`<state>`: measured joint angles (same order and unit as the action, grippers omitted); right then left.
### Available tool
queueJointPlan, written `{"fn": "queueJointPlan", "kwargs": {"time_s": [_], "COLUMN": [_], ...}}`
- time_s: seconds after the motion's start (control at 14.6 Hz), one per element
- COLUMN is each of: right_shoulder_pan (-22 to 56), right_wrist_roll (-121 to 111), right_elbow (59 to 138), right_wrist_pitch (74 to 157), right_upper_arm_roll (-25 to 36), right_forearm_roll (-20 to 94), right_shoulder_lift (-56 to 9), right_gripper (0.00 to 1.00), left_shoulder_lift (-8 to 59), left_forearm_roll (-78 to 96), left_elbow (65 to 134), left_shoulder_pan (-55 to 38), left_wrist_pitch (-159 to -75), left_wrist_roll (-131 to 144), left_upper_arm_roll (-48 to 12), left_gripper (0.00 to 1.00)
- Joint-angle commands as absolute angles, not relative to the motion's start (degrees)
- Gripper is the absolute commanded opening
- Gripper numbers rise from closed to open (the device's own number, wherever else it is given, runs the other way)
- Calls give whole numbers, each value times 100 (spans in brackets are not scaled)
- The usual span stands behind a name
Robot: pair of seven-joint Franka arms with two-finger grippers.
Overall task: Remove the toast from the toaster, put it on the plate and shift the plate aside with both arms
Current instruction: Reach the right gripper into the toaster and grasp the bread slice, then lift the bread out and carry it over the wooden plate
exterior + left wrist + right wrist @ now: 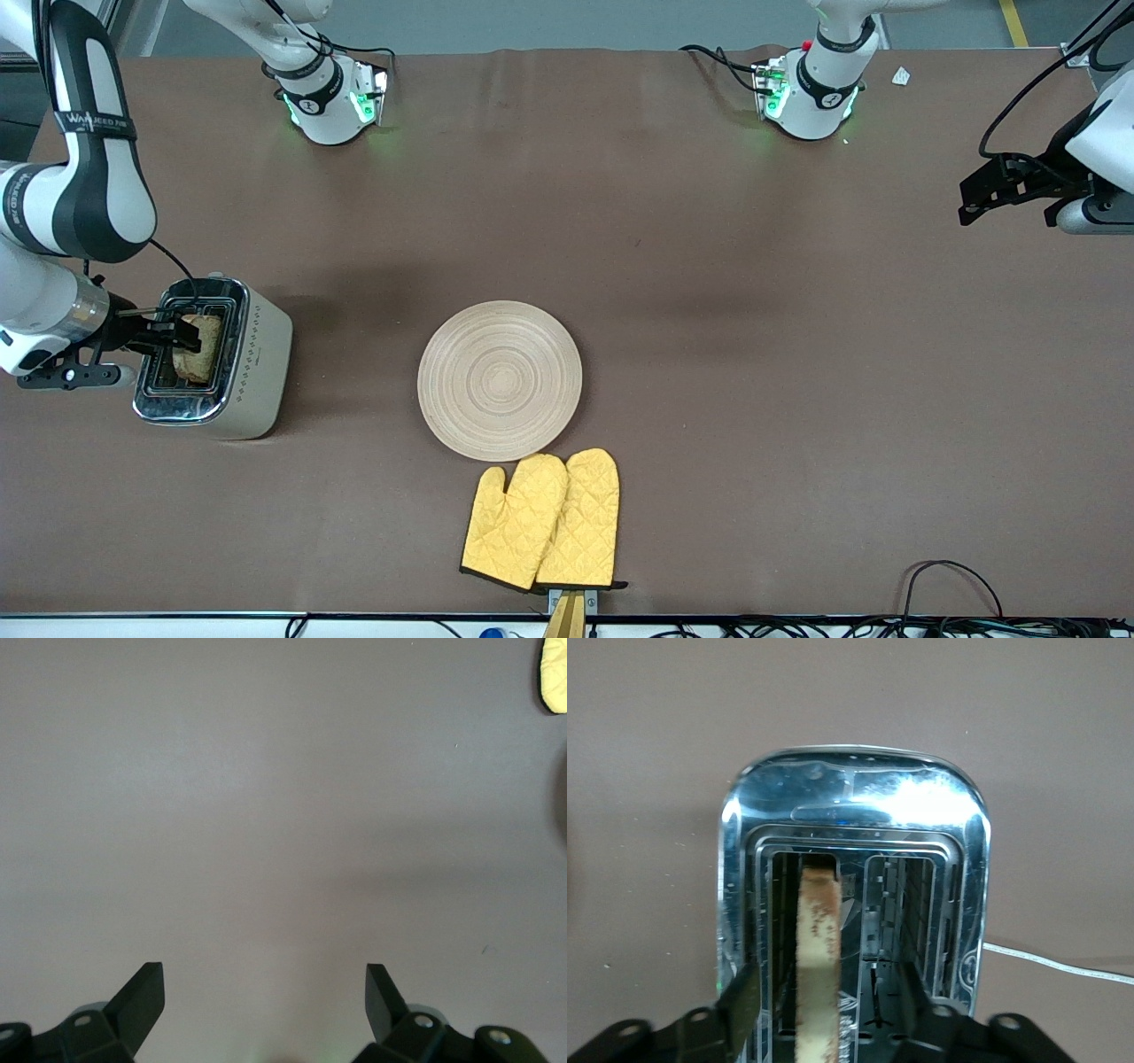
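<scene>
Nearest the front cam you've got the yellow oven mitts (542, 521) lying at the worktop (797, 372) edge, fingertips touching the plate (500, 379), which sits bare just above them, mid-worktop. Toward the right arm's end stands the toaster (215, 359), toast (202, 347) upright in one slot, top edge poking above the chrome; 2nd slot is empty. Right tool (182, 335) is over that slot w/ a finger each side of the slice, narrowed round it but whether it's pinching yet, can't tell. Left tool (979, 197) hangs spread wide, nothing in it, over bare worktop at the left arm's end; that arm waits. You're on step 1: grabbing the toast. Next move, imo: firm the pinch, then lift straight up so the slice clears the slot w/o snagging, then carry to the plate.
</scene>
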<state>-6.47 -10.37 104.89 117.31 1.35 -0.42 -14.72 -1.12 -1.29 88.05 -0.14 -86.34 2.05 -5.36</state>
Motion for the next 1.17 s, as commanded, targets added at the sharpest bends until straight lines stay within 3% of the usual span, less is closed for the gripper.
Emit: {"fn": "queueJointPlan", "kwargs": {"time_s": [0.0,0.14,0.27,0.62,1.1], "right_shoulder_pan": [-721,-695,-694,-651,-71], "right_wrist_roll": [-1151,-1116,-1108,-1037,-518], "right_elbow": [10503,10494,10494,10433,8774], "right_wrist_pitch": [11760,11742,11725,11515,9520], "right_upper_arm_roll": [62,62,62,26,9], "right_forearm_roll": [-35,-26,9,18,70], "right_shoulder_lift": [-1459,-1459,-1459,-1424,-1204], "right_gripper": [44,17,5,1,1], "left_shoulder_lift": [-44,-44,-44,-44,-44], "left_forearm_roll": [-44,-44,-26,-26,-35], "left_elbow": [8648,8648,8648,8648,8648], "left_shoulder_pan": [0,-9,0,-35,-9], "left_wrist_pitch": [-8534,-8534,-8534,-8534,-8534], "left_wrist_roll": [62,62,53,62,62], "left_upper_arm_roll": [-527,-536,-545,-571,-571], "left_gripper": [100,100,100,100,100]}}
